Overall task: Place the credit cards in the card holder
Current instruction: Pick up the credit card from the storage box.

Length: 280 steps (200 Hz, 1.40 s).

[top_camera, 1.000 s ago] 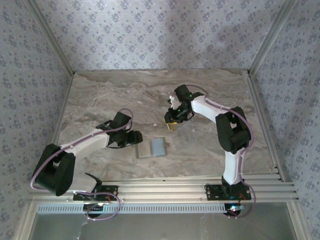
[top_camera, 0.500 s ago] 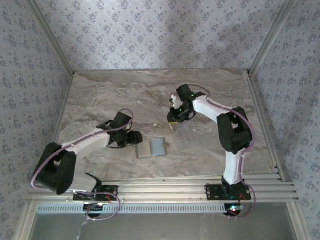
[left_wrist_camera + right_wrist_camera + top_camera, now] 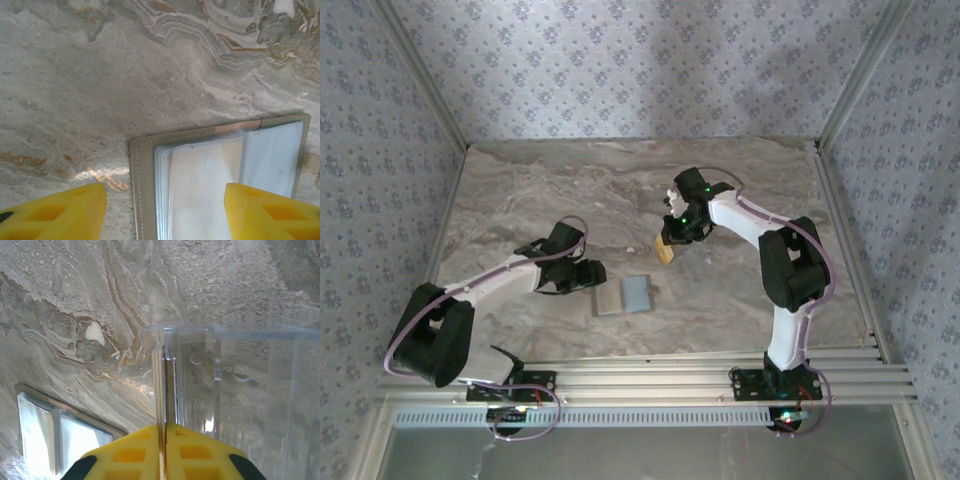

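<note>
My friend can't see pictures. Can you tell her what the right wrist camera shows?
The right hand, with yellow tips, is pinched shut on a thin yellow-orange card seen edge-on over a marbled gray table. A clear plastic box stands close beside the card on the right. An open gray card holder with see-through pockets lies at the lower left.

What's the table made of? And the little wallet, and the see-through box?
The table looks like polished marble or a printed copy: swirly gray-brown veins, a shiny glare spot. The card holder seems fabric or fake leather, with a stitched gray edge; its pockets look like cloudy plastic. The box looks like hard clear plastic: the table shows through it.
</note>
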Available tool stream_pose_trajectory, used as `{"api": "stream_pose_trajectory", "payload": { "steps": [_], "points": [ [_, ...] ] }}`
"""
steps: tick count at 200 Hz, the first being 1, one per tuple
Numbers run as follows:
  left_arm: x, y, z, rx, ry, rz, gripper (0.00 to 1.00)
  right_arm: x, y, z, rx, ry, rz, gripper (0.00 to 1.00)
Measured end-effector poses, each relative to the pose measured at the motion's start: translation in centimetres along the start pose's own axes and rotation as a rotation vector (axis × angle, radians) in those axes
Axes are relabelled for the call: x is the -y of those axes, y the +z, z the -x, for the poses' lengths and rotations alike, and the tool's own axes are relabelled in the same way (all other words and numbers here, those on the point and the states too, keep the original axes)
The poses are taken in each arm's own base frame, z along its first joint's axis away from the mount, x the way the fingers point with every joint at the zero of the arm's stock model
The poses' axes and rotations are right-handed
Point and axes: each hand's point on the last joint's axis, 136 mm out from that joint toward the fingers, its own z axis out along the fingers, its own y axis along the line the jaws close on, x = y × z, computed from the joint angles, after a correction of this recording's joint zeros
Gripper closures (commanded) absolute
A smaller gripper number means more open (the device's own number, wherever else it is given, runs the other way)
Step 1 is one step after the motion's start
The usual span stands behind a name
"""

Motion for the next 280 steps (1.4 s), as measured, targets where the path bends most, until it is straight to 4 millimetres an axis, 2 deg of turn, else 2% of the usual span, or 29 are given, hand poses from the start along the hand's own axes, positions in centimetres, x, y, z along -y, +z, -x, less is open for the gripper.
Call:
{"api": "stream_pose_trajectory", "payload": {
  "steps": [22,34,73,99,112,160,183,222,280],
  "points": [
    [0.5,-0.3,0.6,0.010,0.002,-0.004,0.39,0.2,-0.1,-0.1,-0.003,-0.005,-0.012,0.93],
    [1.0,-0.7,1.0,0.018,0.005,-0.012,0.43,0.2,-0.2,-0.2,-0.004,-0.007,-0.014,0.96],
    [4.6,-1.0,3.3,0.040,0.039,-0.067,0.78,0.1,-0.4,-0.2,-0.002,-0.009,-0.011,1.00],
    [7.7,0.2,4.5,0.018,0.051,-0.129,0.94,0.4,-0.6,-0.1,-0.002,-0.003,-0.012,1.00],
    [9.3,1.1,5.0,0.002,0.054,-0.165,0.99,0.5,-0.6,-0.1,-0.001,0.001,-0.012,1.00],
    [15.6,4.4,6.7,-0.052,0.070,-0.312,1.00,1.8,-0.8,-0.2,0.000,0.041,-0.020,1.00],
    [17.6,5.8,7.2,-0.071,0.067,-0.366,1.00,2.4,-1.1,-0.4,0.004,0.062,-0.021,1.00],
    [19.5,7.6,7.6,-0.107,0.060,-0.411,1.00,3.1,-1.5,-0.6,0.011,0.093,-0.022,1.00],
    [20.4,9.5,6.8,-0.151,0.040,-0.437,1.00,3.7,-1.9,-0.6,0.018,0.119,-0.026,1.00]
  ]
}}
